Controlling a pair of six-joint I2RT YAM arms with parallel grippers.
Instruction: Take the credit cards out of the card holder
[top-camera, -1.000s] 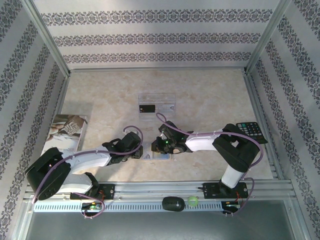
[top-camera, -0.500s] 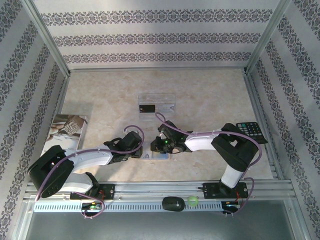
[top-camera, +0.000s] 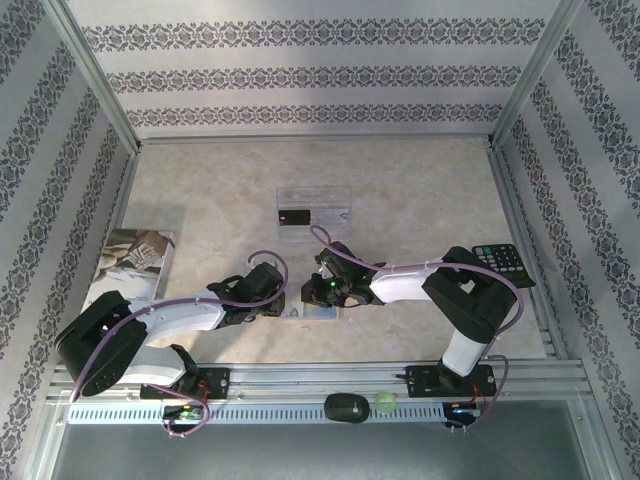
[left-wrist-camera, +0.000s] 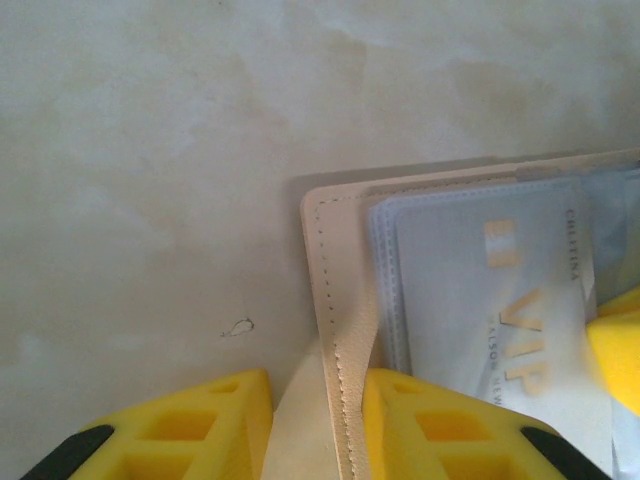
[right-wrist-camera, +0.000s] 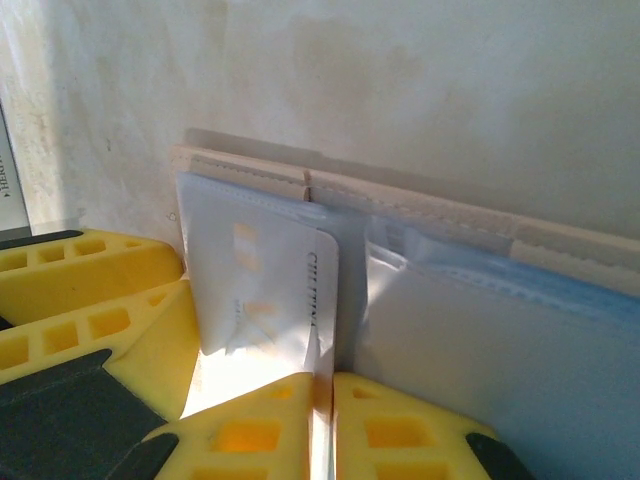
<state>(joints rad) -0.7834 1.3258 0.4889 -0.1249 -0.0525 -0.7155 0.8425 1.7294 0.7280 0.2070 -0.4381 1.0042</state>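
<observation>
Changed: R fingers (right-wrist-camera: 400, 435) nipped tighter onto pale card (right-wrist-camera: 265, 290) edge; card holder (left-wrist-camera: 335, 300) hasn't shifted, open btwn the arms
Means: grip looks set, card not out yet, pull comes next
L fingers (left-wrist-camera: 430, 425): parted around holder's tan flap, not gripping it
Other: black card (top-camera: 294, 216) already in clear tray (top-camera: 335, 197)
Around: booklet (top-camera: 135, 262) L, keypad (top-camera: 500, 262) R, well apart
In way: sleeve pocket (left-wrist-camera: 385, 290) hugging card; fingers crowded

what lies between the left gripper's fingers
The tan stitched edge of the card holder, loose between the left gripper's yellow fingers; the left wrist view shows it.
</observation>
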